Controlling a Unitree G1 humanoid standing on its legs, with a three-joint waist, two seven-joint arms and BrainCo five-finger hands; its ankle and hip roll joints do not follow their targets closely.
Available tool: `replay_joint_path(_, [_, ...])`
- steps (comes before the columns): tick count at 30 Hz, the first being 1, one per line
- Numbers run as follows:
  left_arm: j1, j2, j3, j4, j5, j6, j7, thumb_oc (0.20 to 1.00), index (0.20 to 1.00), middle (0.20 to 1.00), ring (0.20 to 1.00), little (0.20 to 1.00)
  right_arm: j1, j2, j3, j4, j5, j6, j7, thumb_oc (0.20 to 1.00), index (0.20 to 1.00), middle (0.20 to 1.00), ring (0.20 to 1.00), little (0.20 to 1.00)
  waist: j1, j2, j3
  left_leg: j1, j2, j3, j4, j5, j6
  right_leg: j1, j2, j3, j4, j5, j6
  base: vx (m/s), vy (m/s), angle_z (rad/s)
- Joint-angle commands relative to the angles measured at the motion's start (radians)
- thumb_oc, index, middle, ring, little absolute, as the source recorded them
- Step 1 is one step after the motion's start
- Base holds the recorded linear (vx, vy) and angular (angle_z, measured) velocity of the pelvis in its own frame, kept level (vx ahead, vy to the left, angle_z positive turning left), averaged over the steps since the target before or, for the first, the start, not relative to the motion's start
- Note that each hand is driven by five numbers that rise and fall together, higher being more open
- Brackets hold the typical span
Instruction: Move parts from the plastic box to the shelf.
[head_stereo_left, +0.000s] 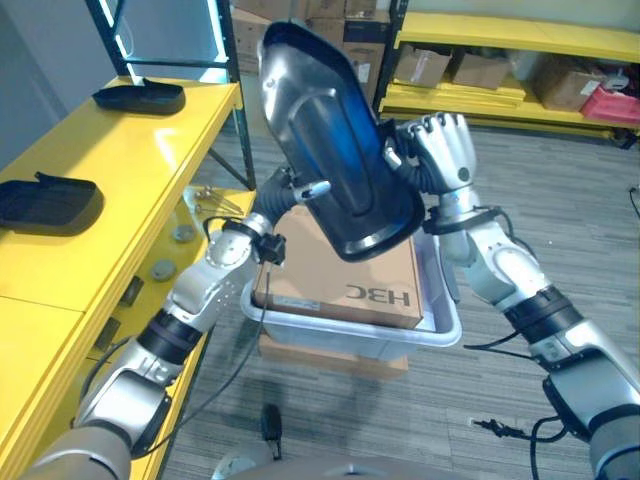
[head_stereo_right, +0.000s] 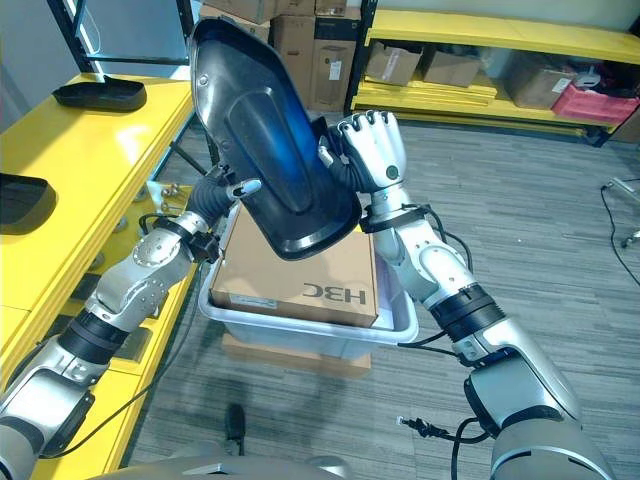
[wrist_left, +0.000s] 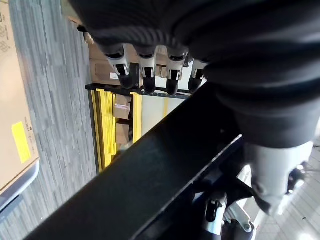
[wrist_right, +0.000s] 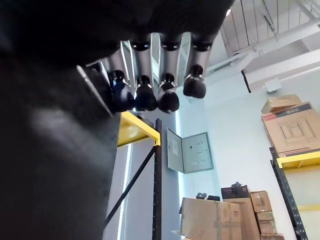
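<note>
Right hand (head_stereo_left: 445, 150) first: it's up at about 1 o'clock in my head view, fingers curled over the right edge of the big glossy black part (head_stereo_left: 335, 140), so it's properly clamped on. The right wrist view backs that up, dark fingertips hooked over the part's rim. Left hand (head_stereo_left: 300, 190) comes in from 7 o'clock and sits against the part's lower left edge. I can see one finger poking out along the rim, but most of the hand is tucked behind the part, so I honestly can't tell whether it's gripping or just propping. The left wrist view shows its fingers spread open, clear of the dark edge, though not clearly enough for me to call it.

The part itself is up in the air, tilted, held between both hands right above the plastic box (head_stereo_left: 440, 325), which still has a cardboard carton (head_stereo_left: 340, 275) sitting in it.

So I'd say I'm in the carry step: part's lifted clear, not placed yet. The yellow shelf (head_stereo_left: 120, 170) is off at 9 to 10 o'clock, with two black parts (head_stereo_left: 45, 203) already lying on it. Next move looks like swinging the whole thing left, levelling it out, and setting it on bare yellow without bumping those two.
</note>
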Motion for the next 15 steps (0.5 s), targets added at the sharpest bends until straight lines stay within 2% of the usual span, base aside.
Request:
replay_joint_path(1, [-0.127, -0.005, 0.018, 0.075, 0.038, -0.043, 0.005, 1.000, 1.000, 1.000, 1.000, 1.000, -0.115, 0.022, 0.001, -0.060, 0.009, -0.064, -0.027, 0.200, 0.200, 0.200, 0.200, 0.200, 0.036, -0.025, -0.035, 0.138, 0.045, -0.018, -0.005, -0.206, -0.025, -0.105, -0.026, 0.011, -0.006, 0.079, 0.012, 0.00, 0.000, 0.00])
replay_joint_path(2, [-0.128, -0.005, 0.018, 0.077, 0.036, -0.042, 0.004, 1.000, 1.000, 1.000, 1.000, 1.000, -0.114, 0.024, 0.001, -0.062, 0.009, -0.070, -0.028, 0.200, 0.200, 0.200, 0.200, 0.200, 0.036, -0.025, -0.035, 0.138, 0.045, -0.018, -0.005, -0.206, -0.025, -0.106, -0.026, 0.011, -0.006, 0.079, 0.012, 0.00, 0.000, 0.00])
replay_joint_path(3, [-0.128, -0.007, 0.015, 0.082, 0.026, -0.049, 0.002, 0.918, 0.918, 0.918, 0.918, 0.918, -0.109, 0.028, 0.002, -0.071, 0.009, -0.089, -0.032, 0.200, 0.200, 0.200, 0.200, 0.200, 0.036, -0.024, -0.034, 0.137, 0.044, -0.018, -0.005, -0.206, -0.025, -0.107, -0.025, 0.011, -0.006, 0.080, 0.012, 0.00, 0.000, 0.00])
replay_joint_path(4, [-0.128, -0.012, 0.016, 0.086, 0.032, -0.051, -0.009, 0.391, 0.391, 0.391, 0.391, 0.391, -0.106, 0.037, 0.005, -0.081, 0.013, -0.103, -0.034, 0.200, 0.200, 0.200, 0.200, 0.200, 0.035, -0.024, -0.033, 0.136, 0.044, -0.018, -0.005, -0.206, -0.025, -0.108, -0.025, 0.013, -0.006, 0.079, 0.011, 0.00, 0.000, 0.00])
replay_joint_path(5, [-0.127, -0.014, 0.016, 0.086, 0.031, -0.051, -0.015, 0.200, 0.200, 0.200, 0.200, 0.200, -0.104, 0.042, 0.005, -0.090, 0.013, -0.106, -0.031, 0.200, 0.200, 0.200, 0.200, 0.200, 0.035, -0.023, -0.032, 0.136, 0.044, -0.017, -0.005, -0.206, -0.025, -0.108, -0.026, 0.013, -0.006, 0.079, 0.012, 0.00, 0.000, 0.00])
replay_joint_path(10, [-0.124, -0.025, 0.002, 0.085, 0.017, -0.052, -0.032, 0.200, 0.200, 0.200, 0.200, 0.200, -0.085, 0.069, 0.006, -0.138, 0.058, -0.120, -0.011, 0.200, 0.200, 0.200, 0.200, 0.200, 0.033, -0.021, -0.029, 0.138, 0.044, -0.013, -0.005, -0.209, -0.024, -0.108, -0.027, 0.017, -0.006, 0.080, 0.013, 0.00, 0.000, 0.00])
replay_joint_path(11, [-0.119, -0.033, 0.006, 0.085, -0.066, -0.048, -0.061, 0.200, 0.200, 0.200, 0.200, 0.200, -0.071, 0.090, 0.009, -0.152, 0.085, -0.137, -0.005, 0.200, 0.200, 0.200, 0.200, 0.200, 0.031, -0.018, -0.029, 0.139, 0.044, -0.009, -0.005, -0.209, -0.024, -0.109, -0.028, 0.020, -0.006, 0.081, 0.013, 0.00, 0.000, 0.00])
replay_joint_path(14, [-0.114, -0.045, 0.002, 0.081, -0.088, -0.055, -0.070, 0.200, 0.200, 0.200, 0.200, 0.200, -0.051, 0.114, 0.009, -0.167, 0.098, -0.154, 0.000, 0.200, 0.200, 0.200, 0.200, 0.200, 0.029, -0.014, -0.027, 0.139, 0.045, -0.006, -0.005, -0.210, -0.023, -0.110, -0.029, 0.021, -0.006, 0.081, 0.012, 0.00, -0.001, -0.01])
replay_joint_path(15, [-0.107, -0.059, -0.004, 0.076, -0.140, -0.070, -0.071, 0.200, 0.200, 0.200, 0.200, 0.200, -0.037, 0.134, 0.010, -0.180, 0.123, -0.169, 0.007, 0.200, 0.200, 0.200, 0.200, 0.200, 0.028, -0.013, -0.024, 0.140, 0.045, -0.005, -0.005, -0.210, -0.023, -0.110, -0.029, 0.020, -0.006, 0.082, 0.012, 0.00, 0.000, 0.00])
